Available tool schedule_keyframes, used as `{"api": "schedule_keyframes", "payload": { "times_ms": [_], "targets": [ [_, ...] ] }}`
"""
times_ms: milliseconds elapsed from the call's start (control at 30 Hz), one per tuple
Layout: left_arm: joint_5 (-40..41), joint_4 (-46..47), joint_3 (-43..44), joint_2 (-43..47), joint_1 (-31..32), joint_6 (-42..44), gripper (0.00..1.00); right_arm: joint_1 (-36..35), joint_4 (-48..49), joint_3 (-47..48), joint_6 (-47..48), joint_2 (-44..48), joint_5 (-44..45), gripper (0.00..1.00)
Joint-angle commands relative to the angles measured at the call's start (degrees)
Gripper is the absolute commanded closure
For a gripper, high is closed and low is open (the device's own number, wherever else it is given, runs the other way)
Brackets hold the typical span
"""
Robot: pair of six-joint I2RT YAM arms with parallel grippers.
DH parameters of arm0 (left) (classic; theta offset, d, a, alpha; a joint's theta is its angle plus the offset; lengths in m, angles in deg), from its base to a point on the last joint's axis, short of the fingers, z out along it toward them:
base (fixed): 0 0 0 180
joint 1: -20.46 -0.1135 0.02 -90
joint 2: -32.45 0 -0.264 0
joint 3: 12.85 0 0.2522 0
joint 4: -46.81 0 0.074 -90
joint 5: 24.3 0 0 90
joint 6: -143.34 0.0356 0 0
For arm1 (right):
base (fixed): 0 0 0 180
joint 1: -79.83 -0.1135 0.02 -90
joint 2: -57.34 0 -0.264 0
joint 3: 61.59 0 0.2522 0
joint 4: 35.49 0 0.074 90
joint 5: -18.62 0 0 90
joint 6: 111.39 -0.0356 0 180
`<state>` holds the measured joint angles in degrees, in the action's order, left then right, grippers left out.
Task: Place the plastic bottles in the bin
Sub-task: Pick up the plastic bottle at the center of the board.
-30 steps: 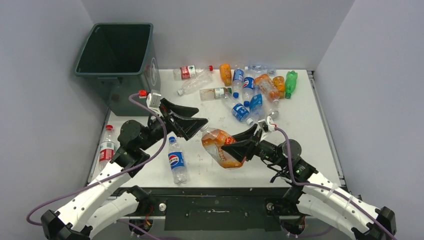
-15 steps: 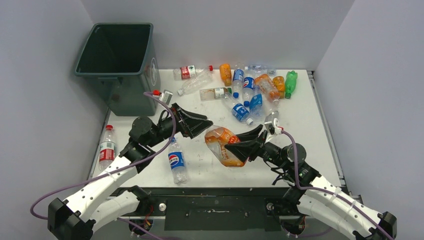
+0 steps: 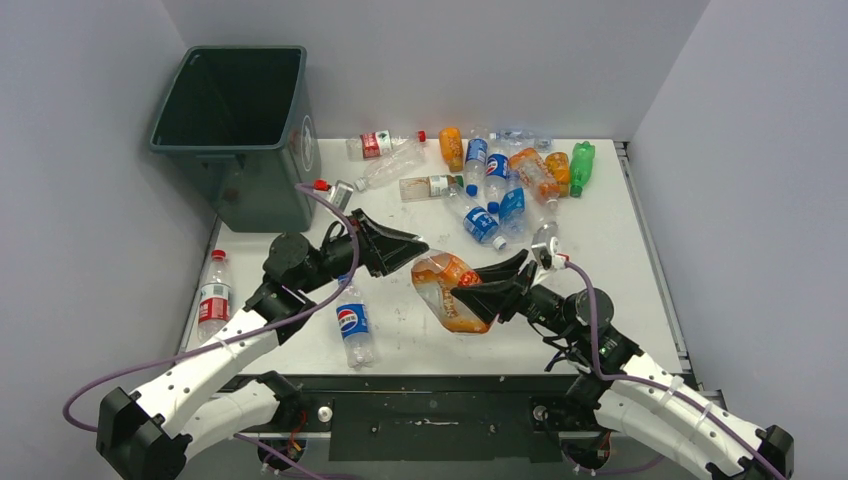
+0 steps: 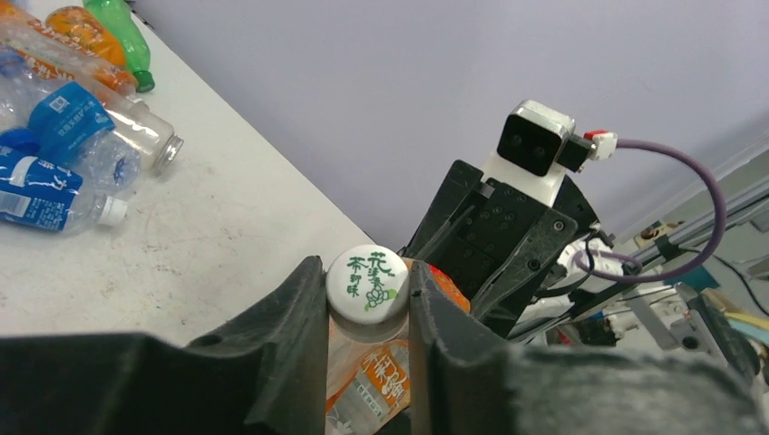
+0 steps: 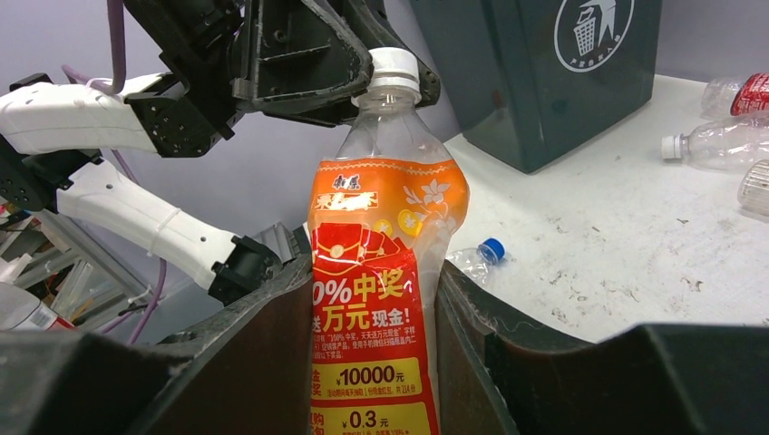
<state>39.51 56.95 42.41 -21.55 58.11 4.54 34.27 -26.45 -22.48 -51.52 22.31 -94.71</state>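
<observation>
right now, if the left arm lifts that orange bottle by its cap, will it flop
Likely light: the orange bottle looks empty above its label. Its dented wall may buckle in the right gripper. The cap looks rigid, so the left gripper should hold.

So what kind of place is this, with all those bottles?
Probably a robot test booth: plain grey walls box in a white table, two robot arms are bolted to its edge, and plastic bottles lie scattered beside a bin.

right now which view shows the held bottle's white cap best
Left wrist: the cap faces the lens, green print readable, between the fingers of the left tool. Right wrist shows it side-on atop the orange bottle. In the top view it is barely visible.
</observation>
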Motion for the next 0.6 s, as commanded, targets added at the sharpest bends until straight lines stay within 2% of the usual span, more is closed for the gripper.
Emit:
{"api": "schedule_keyframes", "payload": {
  "times_ms": [0, 33, 100, 133, 233, 367, 500, 567],
  "targets": [
    [-1.98, 1.97, 1.88, -0.74, 2.13, 2.63, 0.92, -0.01, 2.92, 0.78, -0.46, -0.40, 0.44, 0.75],
    [-2.06, 1.75, 2.04, -0.65, 2.16, 3.02, 0.99, -0.04, 2.04, 1.32, -0.62, -0.61, 0.43, 0.63],
    [-1.21, 0.53, 2.65, 0.01, 2.17, 4.35, 1.00, -0.01, -0.18, 3.13, -0.75, -1.29, -0.52, 0.23],
    [-0.11, -1.02, 3.06, 0.54, 2.10, 5.36, 1.00, -0.16, -1.94, 4.34, -0.60, -1.49, -0.75, 0.08],
    [3.93, -7.41, 6.49, 2.31, 1.87, 10.43, 1.00, -0.40, -9.89, 8.98, 1.59, -0.83, -0.58, 0.10],
    [12.07, -19.37, 14.25, 3.41, 0.19, 19.41, 1.00, -0.42, -22.04, 16.07, 5.86, 3.41, 5.72, 0.10],
    [17.20, -29.24, 23.29, 2.32, -5.59, 24.41, 1.00, -0.42, -30.13, 20.57, 7.86, 8.84, 12.04, 0.10],
    [19.83, -31.34, 27.51, 1.79, -8.50, 26.25, 1.00, -0.42, -32.25, 20.40, 7.75, 11.94, 18.46, 0.10]
  ]
}}
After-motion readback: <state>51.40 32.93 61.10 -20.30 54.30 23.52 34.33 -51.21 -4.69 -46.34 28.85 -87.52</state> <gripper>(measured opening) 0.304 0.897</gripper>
